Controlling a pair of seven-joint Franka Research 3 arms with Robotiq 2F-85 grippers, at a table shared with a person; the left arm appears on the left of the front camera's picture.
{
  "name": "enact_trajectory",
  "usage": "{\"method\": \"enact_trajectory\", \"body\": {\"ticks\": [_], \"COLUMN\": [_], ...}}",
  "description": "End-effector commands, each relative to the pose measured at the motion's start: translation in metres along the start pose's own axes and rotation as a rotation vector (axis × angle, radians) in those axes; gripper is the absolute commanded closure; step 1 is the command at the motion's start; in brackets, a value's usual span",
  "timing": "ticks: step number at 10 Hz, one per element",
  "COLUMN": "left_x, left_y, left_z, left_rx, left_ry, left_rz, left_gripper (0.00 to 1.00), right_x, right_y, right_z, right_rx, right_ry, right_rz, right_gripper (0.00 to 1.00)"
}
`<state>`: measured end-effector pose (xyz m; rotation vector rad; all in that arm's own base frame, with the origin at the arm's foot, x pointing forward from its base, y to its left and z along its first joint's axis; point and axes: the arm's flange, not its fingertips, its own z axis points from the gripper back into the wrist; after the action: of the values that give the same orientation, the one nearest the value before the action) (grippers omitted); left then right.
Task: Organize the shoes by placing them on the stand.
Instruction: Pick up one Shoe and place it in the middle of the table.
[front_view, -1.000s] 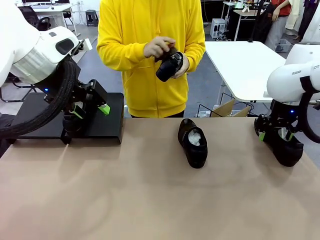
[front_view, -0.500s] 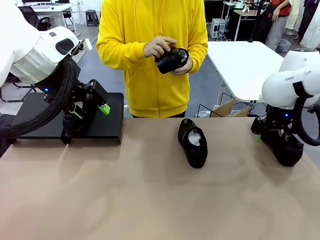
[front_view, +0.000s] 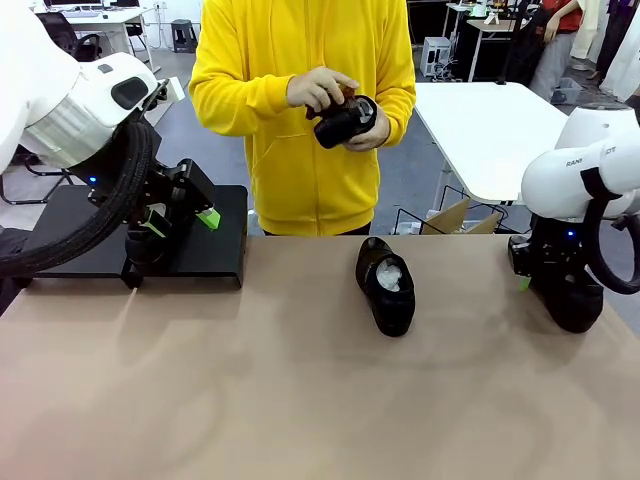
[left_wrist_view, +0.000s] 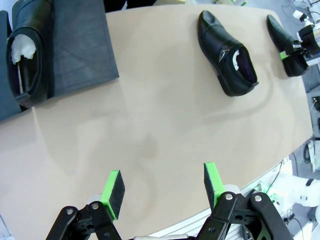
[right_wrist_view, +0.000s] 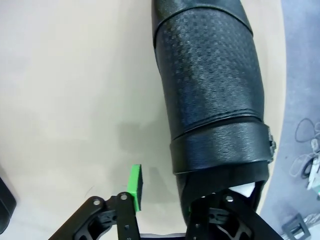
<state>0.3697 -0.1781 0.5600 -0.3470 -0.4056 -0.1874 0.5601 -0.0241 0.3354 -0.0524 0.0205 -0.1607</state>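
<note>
Once wider, right hand (right_wrist_view: 172, 194) astride shoe (right_wrist_view: 210, 100)

Middle shoe (front_view: 386, 285): glossy black on my screen, white paper in its mouth.
Right shoe (right_wrist_view: 207, 75): black; I see a smooth toe, a fine embossed check behind it, then a grainy strap.
Held shoe (front_view: 342, 120): shiny black.
Far-left shoe (left_wrist_view: 27, 50): black, white stuffing.
Stand (front_view: 225, 240): matte black; I see faint diagonal lines in my left wrist view.
Bench (front_view: 300, 400): plain tan.
Left gripper (left_wrist_view: 162, 190): black, green pads.
Right gripper (front_view: 548, 284): black, green pad.
Person's top (front_view: 300, 170): plain yellow.
</note>
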Motion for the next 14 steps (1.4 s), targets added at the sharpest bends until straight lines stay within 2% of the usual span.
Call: {"method": "enact_trajectory", "body": {"ticks": [1, 6, 8, 9, 10, 12, 14], "left_x": [-0.003, -0.003, -0.003, -0.003, -0.003, -0.003, -0.003], "left_y": [0.002, 0.002, 0.002, 0.002, 0.002, 0.002, 0.002], "left_z": [0.0, 0.0, 0.0, 0.0, 0.0, 0.0, 0.0], "left_rx": [-0.018, -0.018, -0.018, -0.018, -0.018, -0.018, -0.018], "left_ry": [-0.015, -0.015, -0.015, -0.015, -0.015, -0.015, -0.015], "left_rz": [0.004, 0.004, 0.004, 0.004, 0.004, 0.004, 0.004], "left_gripper": [0.17, 0.17, 0.17, 0.17, 0.17, 0.17, 0.17], "right_x": [0.005, 0.005, -0.006, -0.021, -0.037, -0.098, -0.143], "right_y": [0.001, -0.005, -0.005, -0.007, -0.007, 0.012, 0.041], "right_z": [0.004, 0.008, 0.024, 0.04, 0.054, 0.094, 0.109], "right_rx": [-0.009, -0.006, 0.061, 0.105, 0.122, 0.226, 0.305], "right_ry": [-0.014, -0.005, -0.001, -0.005, -0.061, -0.159, -0.077], "right_rz": [0.006, -0.027, -0.055, -0.12, -0.201, -0.317, -0.338], "right_gripper": [1.0, 1.0, 1.0, 1.0, 1.0, 1.0, 1.0]}}
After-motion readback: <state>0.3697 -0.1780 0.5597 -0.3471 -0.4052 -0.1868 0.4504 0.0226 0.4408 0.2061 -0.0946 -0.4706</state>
